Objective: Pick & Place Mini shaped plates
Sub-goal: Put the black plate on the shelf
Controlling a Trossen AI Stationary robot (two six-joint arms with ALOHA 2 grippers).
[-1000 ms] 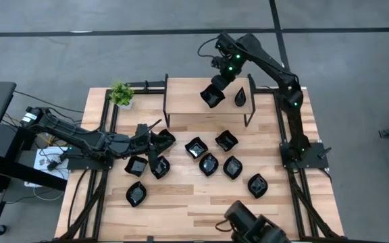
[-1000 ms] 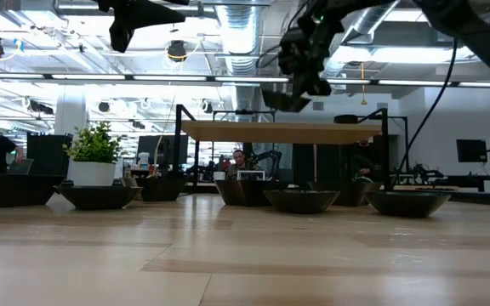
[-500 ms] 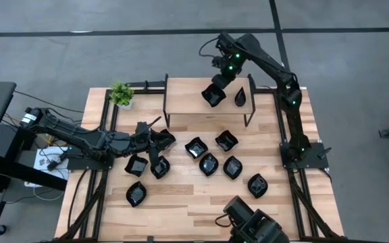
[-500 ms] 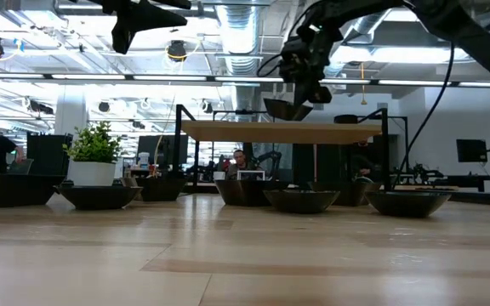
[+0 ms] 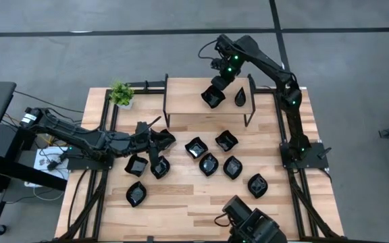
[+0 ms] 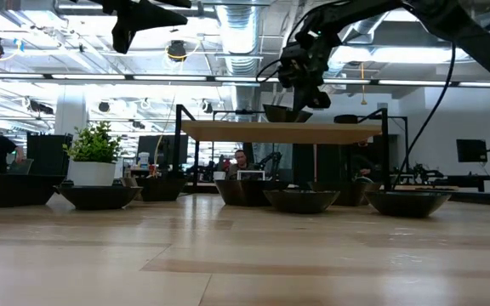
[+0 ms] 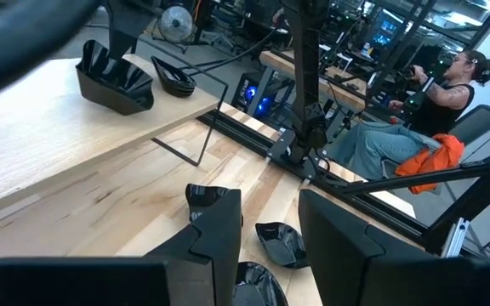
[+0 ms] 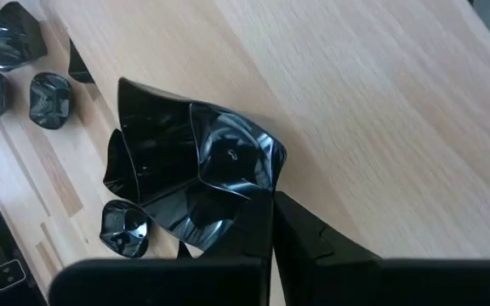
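Right tool lowered its glossy black wavy-edged square plate onto the raised wooden shelf — still clenched on it; left tool half-open over the desk — empty.

A robotics lab is showing here: exposed ducts and strip lights are running overhead, monitors are glowing, and a person is sitting among other rigs

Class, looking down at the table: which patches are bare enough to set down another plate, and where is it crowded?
Bare: the raised shelf left of the right hand's plate, and the table's near strip. Crowded: the middle, around the plate cluster.
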